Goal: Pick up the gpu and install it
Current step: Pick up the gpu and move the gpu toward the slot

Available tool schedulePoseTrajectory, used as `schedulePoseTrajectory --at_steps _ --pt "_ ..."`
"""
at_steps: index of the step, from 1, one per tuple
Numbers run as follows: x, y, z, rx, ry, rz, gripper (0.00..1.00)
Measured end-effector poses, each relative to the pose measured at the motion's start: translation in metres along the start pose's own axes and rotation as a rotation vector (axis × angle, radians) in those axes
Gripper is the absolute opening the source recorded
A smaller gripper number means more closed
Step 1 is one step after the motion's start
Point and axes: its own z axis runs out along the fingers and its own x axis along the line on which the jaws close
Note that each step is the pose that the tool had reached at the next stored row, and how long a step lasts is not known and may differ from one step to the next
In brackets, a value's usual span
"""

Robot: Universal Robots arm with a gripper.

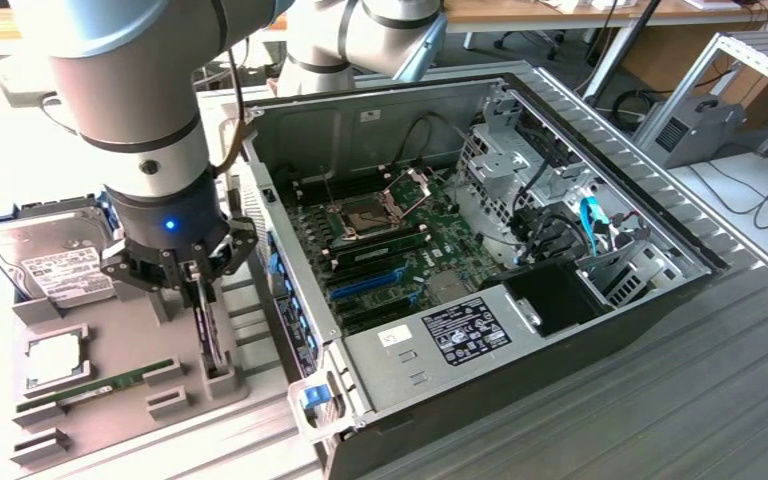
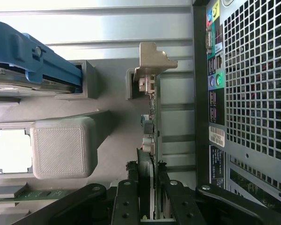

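arm (image 1: 137, 90): cut off by the exterior view's upper edge.
gpu (image 1: 205, 338): stands edge-on, so both faces are hidden; its upper edge is covered by the gripper (image 1: 192, 290) (which side carries the fan cannot be told).
fingers (image 2: 129, 206): run off the wrist picture's edge.
hard drive (image 1: 44, 262): one end sits behind the arm; label print too small to read.
computer case (image 1: 344, 135): near corner cut by the exterior view's lower edge; sticker (image 1: 466, 331) text unreadable.

We count: one gpu (image 1: 207, 335), one hard drive (image 1: 57, 258), one RAM stick (image 1: 97, 385), one processor chip (image 1: 57, 358), one computer case (image 1: 357, 125), one pincer (image 1: 195, 288).
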Motion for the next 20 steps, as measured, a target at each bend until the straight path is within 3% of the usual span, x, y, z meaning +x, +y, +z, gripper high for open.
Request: schedulePoseTrajectory --at_steps 20 --pt "-0.001 0.0005 -0.0157 0.0018 -0.0001 0.000 0.26"
